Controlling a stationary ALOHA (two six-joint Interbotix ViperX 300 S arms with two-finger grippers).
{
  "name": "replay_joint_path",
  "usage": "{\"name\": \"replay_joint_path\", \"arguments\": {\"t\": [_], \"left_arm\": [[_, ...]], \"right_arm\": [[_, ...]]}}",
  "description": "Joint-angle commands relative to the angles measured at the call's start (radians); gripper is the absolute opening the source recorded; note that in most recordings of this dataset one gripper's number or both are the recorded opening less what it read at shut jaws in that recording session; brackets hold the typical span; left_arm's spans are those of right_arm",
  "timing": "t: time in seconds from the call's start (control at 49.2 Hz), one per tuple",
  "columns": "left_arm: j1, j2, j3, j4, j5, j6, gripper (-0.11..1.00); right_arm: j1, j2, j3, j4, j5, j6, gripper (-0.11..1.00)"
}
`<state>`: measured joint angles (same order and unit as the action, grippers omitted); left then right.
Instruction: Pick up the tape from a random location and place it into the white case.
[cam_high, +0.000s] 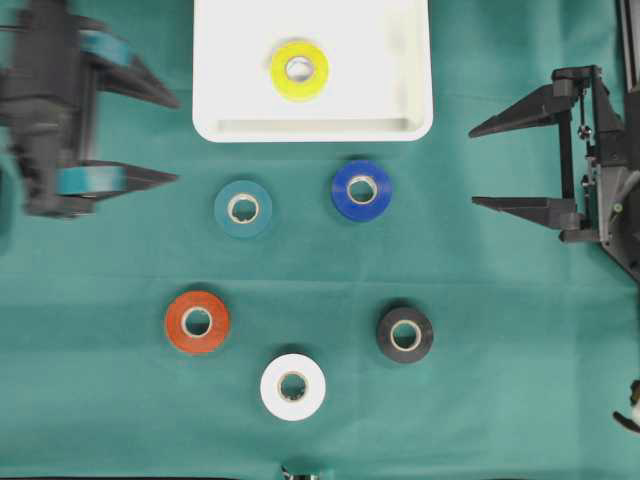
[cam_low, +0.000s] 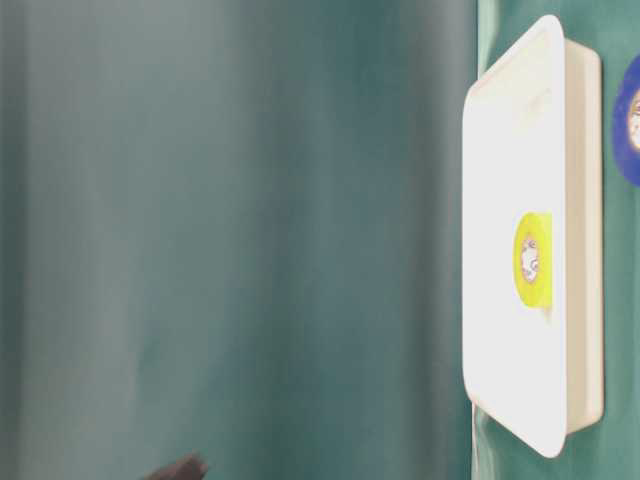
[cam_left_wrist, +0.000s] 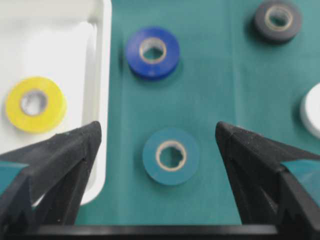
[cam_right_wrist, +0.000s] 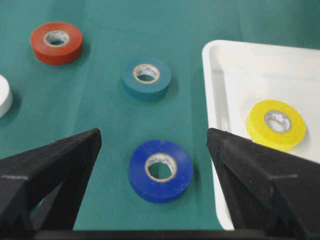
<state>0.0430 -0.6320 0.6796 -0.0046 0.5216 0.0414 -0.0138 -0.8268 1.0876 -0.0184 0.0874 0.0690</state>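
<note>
Overhead: six tape rolls (cam_high: 243, 208), one case (cam_high: 225, 60).

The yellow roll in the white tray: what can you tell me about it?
The yellow tape roll is a small glossy ring, plastic by its look, around a pale cardboard-like core. It lies flat on the floor of the white case, near the middle, clear of the rim. It is the only roll inside; the other rolls lie on the green cloth outside. Nothing touches it but the case, and neither gripper is near it.

Black arms, tapered black fingers (cam_high: 130, 75), teal tape bands
</note>
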Motion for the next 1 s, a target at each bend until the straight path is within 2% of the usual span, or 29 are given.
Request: {"name": "replay_joint_path", "arguments": {"t": [0.0,0.264,0.691,0.975], "left_arm": [[-0.002,-0.078,0.035,-0.003,-0.029,-0.002,0.98],[-0.002,-0.224,0.186,-0.008,-0.06,-0.006,0.98],[-0.002,-0.439,0.486,-0.009,-0.33,-0.041,0.98],[-0.002,-0.457,0.532,-0.009,-0.387,-0.057,0.98]], "right_arm": [[-0.002,0.003,-0.029,-0.002,-0.008,0.002,0.92],[-0.002,-0.008,-0.029,-0.003,-0.009,0.0,0.92],[0.0,-0.012,0.0,-0.003,-0.035,-0.002,0.92],[0.0,-0.012,0.051,-0.003,-0.12,-0.005,0.91]]}}
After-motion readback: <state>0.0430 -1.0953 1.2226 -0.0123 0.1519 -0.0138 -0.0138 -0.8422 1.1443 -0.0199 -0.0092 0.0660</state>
